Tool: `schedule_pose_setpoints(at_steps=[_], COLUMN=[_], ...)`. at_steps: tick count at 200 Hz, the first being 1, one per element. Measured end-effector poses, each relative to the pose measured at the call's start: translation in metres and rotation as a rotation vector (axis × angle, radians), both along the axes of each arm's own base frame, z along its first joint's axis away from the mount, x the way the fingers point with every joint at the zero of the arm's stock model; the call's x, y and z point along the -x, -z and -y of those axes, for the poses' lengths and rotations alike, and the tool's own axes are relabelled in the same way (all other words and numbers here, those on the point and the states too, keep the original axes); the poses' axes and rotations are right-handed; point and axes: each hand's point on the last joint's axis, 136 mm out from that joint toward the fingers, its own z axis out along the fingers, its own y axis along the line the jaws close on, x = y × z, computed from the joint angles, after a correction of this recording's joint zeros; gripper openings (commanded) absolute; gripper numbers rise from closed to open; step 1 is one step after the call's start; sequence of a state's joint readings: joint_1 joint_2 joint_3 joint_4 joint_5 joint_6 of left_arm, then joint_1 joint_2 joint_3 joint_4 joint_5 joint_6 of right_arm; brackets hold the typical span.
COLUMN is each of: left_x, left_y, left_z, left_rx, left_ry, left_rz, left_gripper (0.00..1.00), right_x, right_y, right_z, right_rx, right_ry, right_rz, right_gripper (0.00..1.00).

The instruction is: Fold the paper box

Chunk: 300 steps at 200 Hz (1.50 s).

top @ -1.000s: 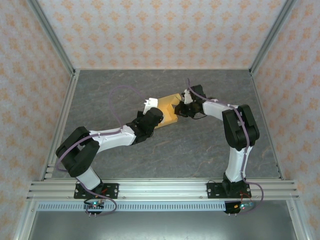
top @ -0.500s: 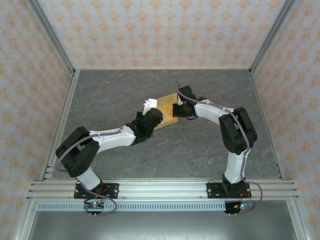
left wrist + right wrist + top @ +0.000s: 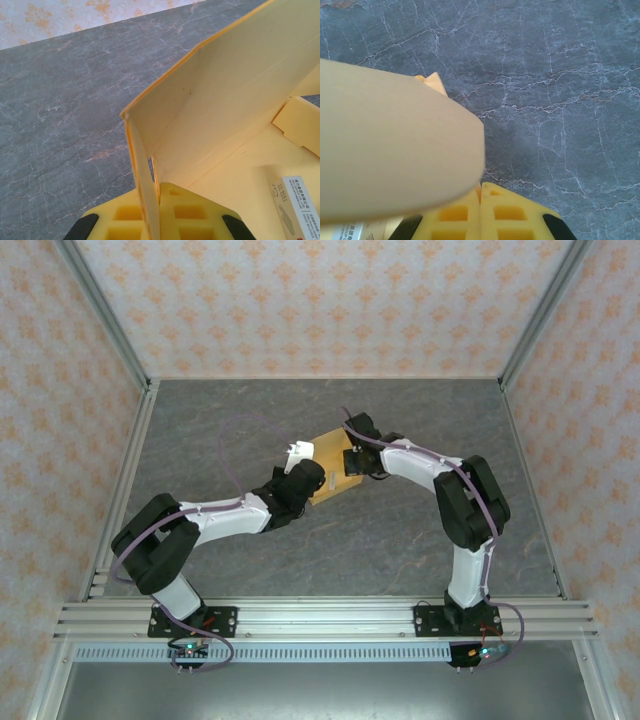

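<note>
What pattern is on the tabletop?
Dark grey stone look with pale, marble-like veins. The table shows it best in the right wrist view.

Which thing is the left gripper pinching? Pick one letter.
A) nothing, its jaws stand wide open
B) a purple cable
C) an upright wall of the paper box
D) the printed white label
C: in the left wrist view the left gripper is shut, with a thin upright wall of the paper box clamped edge-on between its yellow fingers.
</note>
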<state>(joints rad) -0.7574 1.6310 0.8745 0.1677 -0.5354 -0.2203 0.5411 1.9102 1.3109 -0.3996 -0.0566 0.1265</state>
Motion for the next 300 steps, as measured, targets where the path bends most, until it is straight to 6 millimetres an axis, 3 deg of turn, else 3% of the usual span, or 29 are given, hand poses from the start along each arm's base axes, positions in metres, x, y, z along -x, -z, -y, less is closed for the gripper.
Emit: schedule_pose_setpoints(at_steps=[51,109,129,167,188,235,259,300], left_x=[0.000,0.000,-0.001,0.001,0.001,0.000,0.000,0.001], left_y=[0.000,-0.001,-0.003,0.000,0.000,-0.001,0.000,0.000], left_z=[0.000,0.002,0.006,0.010,0.011,0.014,0.015,0.015], left_rx=[0.007,0.016,0.023,0.021,0.020,0.028,0.031,0.032], left_ry=[-0.004,0.002,0.014,0.045,0.054,0.067,0.070,0.072], left_rz=[0.000,0.005,0.013,0.016,0.022,0.021,0.019,0.018], left_gripper=[0.00,0.00,0.00,0.00,0.00,0.00,0.00,0.00], right_x=[0.001,0.016,0.019,0.017,0.019,0.031,0.020,0.012], right_y=[-0.001,-0.005,-0.016,-0.054,-0.062,-0.041,-0.028,-0.005], right_z=[-0.002,-0.001,0.002,0.009,0.016,0.038,0.049,0.049], right_rx=[-0.015,-0.140,-0.220,-0.372,-0.417,-0.522,-0.599,-0.706], right_ry=[-0.007,-0.045,-0.052,-0.062,-0.062,-0.004,0.049,0.086], right_rz=[0.011,-0.065,-0.084,-0.058,-0.056,-0.160,-0.195,-0.253], right_gripper=[0.02,0.13,0.18,0.27,0.30,0.29,0.28,0.22])
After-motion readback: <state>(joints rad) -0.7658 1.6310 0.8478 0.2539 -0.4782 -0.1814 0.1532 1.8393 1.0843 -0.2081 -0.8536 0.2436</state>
